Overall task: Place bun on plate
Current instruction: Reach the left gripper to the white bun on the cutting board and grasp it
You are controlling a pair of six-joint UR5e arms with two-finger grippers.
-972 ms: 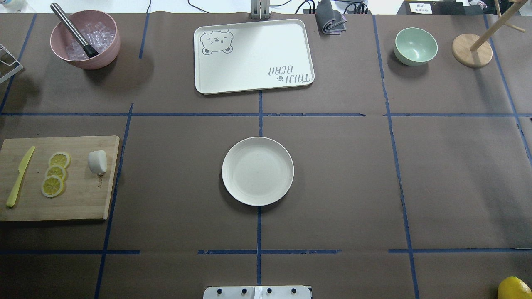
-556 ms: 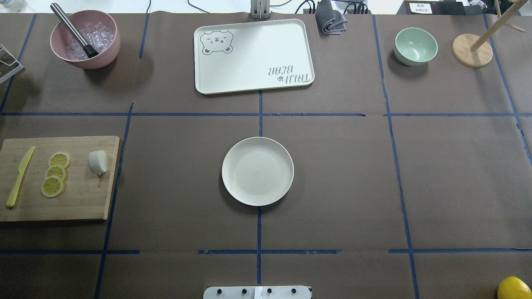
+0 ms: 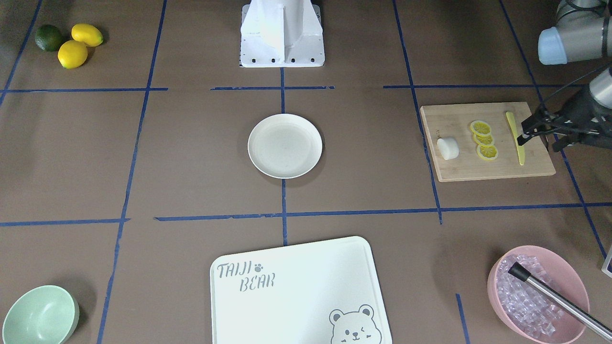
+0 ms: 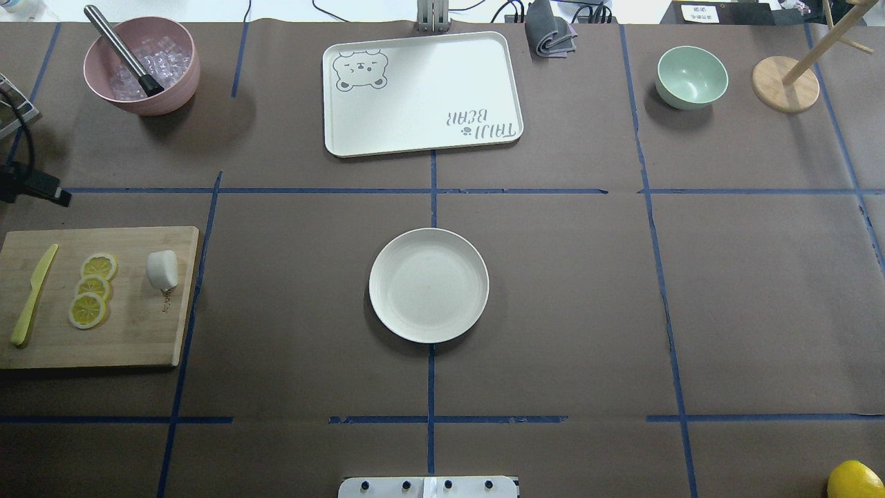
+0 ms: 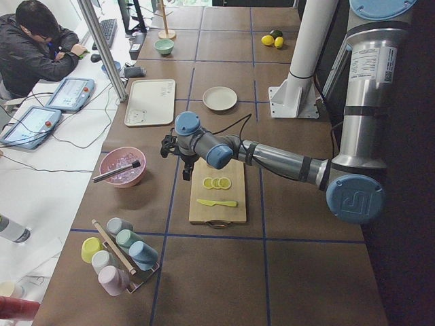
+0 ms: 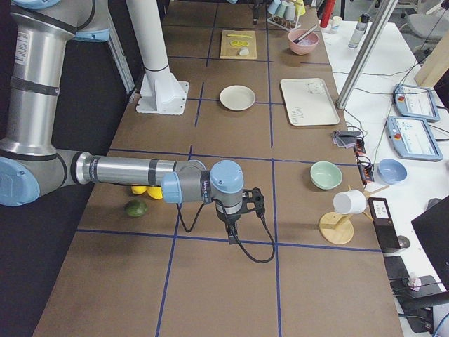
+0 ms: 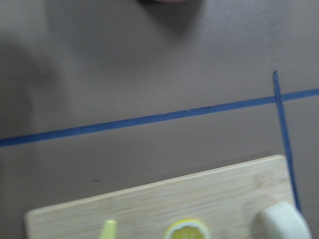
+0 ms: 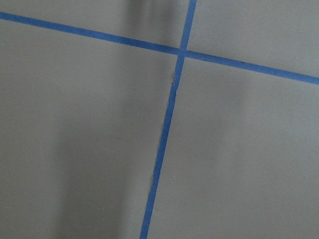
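The white bun (image 4: 162, 269) lies on the right part of a wooden cutting board (image 4: 138, 332) at the table's left, and its edge shows low in the left wrist view (image 7: 281, 221). At the table's centre the cream plate (image 4: 429, 285) holds nothing. My left gripper (image 3: 539, 143) hovers open over the board's outer end by the knife, well away from the bun. My right gripper (image 6: 238, 210) shows only in the exterior right view, low over bare table, and it is open.
Three lemon slices (image 4: 92, 288) and a yellow knife (image 4: 31, 296) share the board. A pink bowl (image 4: 142, 66) of ice with a metal tool, a bear-printed tray (image 4: 422, 93), a mint bowl (image 4: 691, 76) and a wooden stand (image 4: 785, 84) line the far side.
My left gripper has come into the overhead view at the left edge, above the board's far corner. Bun and plate have not moved.
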